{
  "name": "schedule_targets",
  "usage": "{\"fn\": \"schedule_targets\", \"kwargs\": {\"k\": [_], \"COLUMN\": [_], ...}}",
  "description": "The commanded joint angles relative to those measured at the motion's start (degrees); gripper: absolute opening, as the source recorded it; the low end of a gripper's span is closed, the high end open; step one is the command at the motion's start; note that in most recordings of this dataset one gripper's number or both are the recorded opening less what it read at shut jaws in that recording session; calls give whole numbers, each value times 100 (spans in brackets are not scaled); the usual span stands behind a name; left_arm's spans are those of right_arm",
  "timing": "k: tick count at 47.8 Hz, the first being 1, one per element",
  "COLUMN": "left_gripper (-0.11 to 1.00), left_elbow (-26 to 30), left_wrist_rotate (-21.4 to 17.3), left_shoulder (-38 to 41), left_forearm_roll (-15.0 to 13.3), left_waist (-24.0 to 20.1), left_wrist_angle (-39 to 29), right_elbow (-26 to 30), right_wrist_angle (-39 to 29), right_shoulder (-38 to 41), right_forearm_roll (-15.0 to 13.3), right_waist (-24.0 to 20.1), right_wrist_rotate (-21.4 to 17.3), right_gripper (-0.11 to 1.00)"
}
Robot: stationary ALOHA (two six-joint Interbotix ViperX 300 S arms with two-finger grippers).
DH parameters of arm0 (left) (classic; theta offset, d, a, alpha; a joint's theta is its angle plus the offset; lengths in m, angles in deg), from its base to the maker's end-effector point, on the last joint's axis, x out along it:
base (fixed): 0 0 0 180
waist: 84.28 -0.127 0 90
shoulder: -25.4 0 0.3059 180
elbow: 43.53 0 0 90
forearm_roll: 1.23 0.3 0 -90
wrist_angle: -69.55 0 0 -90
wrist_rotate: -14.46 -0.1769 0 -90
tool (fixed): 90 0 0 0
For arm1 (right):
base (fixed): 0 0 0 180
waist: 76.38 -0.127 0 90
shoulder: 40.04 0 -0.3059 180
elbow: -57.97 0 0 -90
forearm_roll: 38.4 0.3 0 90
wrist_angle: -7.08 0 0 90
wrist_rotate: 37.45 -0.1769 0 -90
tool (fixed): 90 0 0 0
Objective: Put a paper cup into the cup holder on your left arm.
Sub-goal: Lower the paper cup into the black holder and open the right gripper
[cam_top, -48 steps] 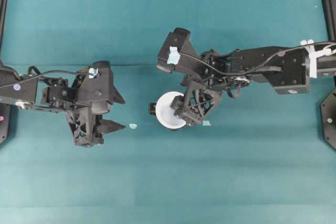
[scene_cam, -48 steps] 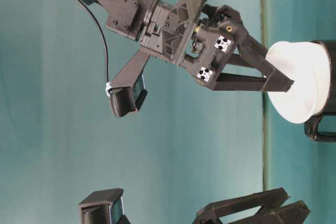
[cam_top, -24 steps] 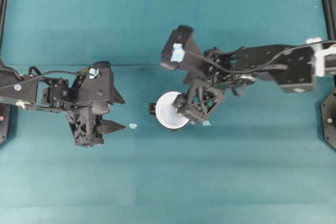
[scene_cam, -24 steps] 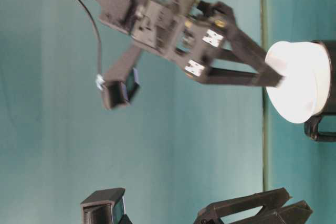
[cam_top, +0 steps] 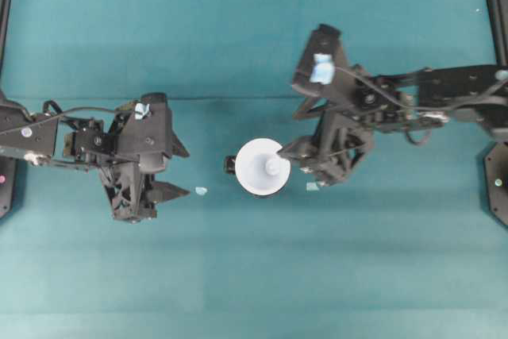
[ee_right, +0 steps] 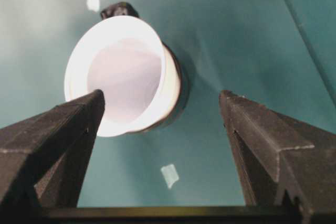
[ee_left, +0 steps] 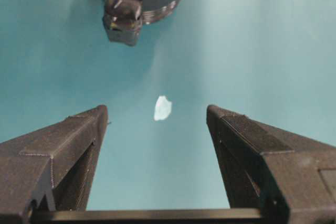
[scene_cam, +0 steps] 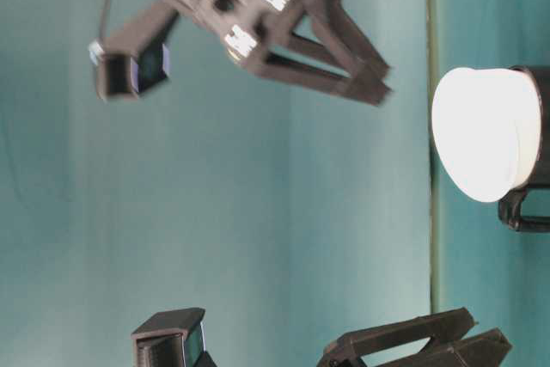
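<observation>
The white paper cup (cam_top: 262, 167) sits upright inside the black cup holder (ee_left: 157, 3), which stands on the teal table between the two arms. Its knob (cam_top: 229, 165) points toward the left arm. In the table-level view the cup (scene_cam: 481, 133) sits in the holder (scene_cam: 541, 92), which shows behind it. My right gripper (cam_top: 305, 166) hangs open just right of the cup and above it, touching nothing. The right wrist view shows the cup (ee_right: 123, 74) ahead of its left finger (ee_right: 63, 129). My left gripper (cam_top: 187, 171) is open and empty, well left of the holder.
A pale tape scrap (cam_top: 201, 191) lies on the table between my left gripper and the holder. Another scrap (cam_top: 313, 186) lies under my right gripper. A fold line crosses the teal cloth (cam_top: 238, 275) behind the arms.
My right gripper has drawn back from the cup's rim, rising and moving right, still open. The cup stays in the holder. The left arm has not moved.
</observation>
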Motion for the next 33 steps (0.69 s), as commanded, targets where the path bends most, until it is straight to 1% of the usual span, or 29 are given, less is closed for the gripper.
{"fn": "schedule_targets", "kwargs": {"k": [1, 18, 24, 28, 33], "left_gripper": [79, 79, 79, 79, 79], "left_elbow": [79, 97, 97, 105, 105], "left_wrist_rotate": [0, 0, 0, 0, 0], "left_shoulder": [-9, -9, -18, -26, -26], "left_forearm_roll": [9, 18, 9, 9, 9], "left_waist": [0, 0, 0, 0, 0], "left_wrist_angle": [44, 44, 62, 62, 62], "right_elbow": [-53, -554, -686, -747, -809], "right_wrist_angle": [97, 141, 220, 264, 316], "right_shoulder": [-299, -888, -1020, -1081, -1143], "right_forearm_roll": [-9, -9, -26, -70, -158], "right_waist": [-18, -26, -97, -158, -290], "right_wrist_rotate": [-44, 0, 44, 149, 422], "right_gripper": [91, 91, 91, 91, 91]}}
